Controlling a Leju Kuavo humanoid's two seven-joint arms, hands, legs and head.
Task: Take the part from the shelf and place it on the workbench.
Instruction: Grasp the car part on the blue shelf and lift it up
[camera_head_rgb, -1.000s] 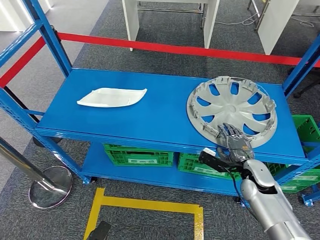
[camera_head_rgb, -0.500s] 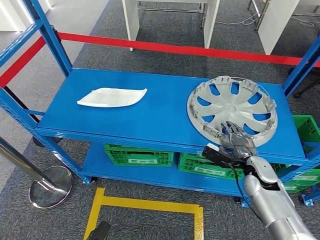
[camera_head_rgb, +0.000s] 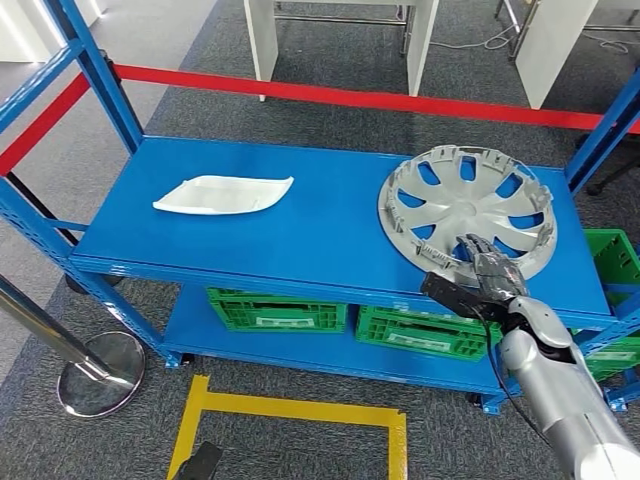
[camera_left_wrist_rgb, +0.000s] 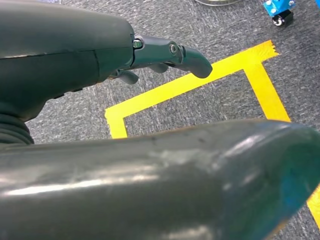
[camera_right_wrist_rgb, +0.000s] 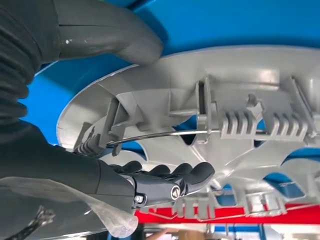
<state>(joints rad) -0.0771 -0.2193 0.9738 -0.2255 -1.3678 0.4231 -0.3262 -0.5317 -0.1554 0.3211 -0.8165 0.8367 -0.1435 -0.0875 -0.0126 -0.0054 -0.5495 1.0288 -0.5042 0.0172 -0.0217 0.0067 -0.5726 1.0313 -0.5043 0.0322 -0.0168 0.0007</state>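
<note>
A grey wheel cover (camera_head_rgb: 468, 205) lies hollow side up at the right end of the blue shelf (camera_head_rgb: 324, 235). My right hand (camera_head_rgb: 490, 275) grips its near rim, which is raised a little off the shelf. In the right wrist view the thumb (camera_right_wrist_rgb: 109, 30) lies on the outer side of the wheel cover (camera_right_wrist_rgb: 234, 95) and the dark fingers (camera_right_wrist_rgb: 173, 180) curl inside it. A white curved plastic part (camera_head_rgb: 224, 194) rests at the shelf's left. My left hand (camera_left_wrist_rgb: 94, 55) hangs over the floor, fingers loosely bent, holding nothing.
Green crates (camera_head_rgb: 275, 310) sit on the lower shelf. Blue uprights (camera_head_rgb: 102, 75) frame the shelf ends. A red barrier tape (camera_head_rgb: 362, 98) runs behind it, with a chrome stanchion base (camera_head_rgb: 102, 372) at the left. Yellow floor tape (camera_head_rgb: 290, 410) marks the carpet.
My right hand has shifted right along the near rim and closed on it. The wheel cover's near edge has risen and the whole cover has slid slightly right and back.
</note>
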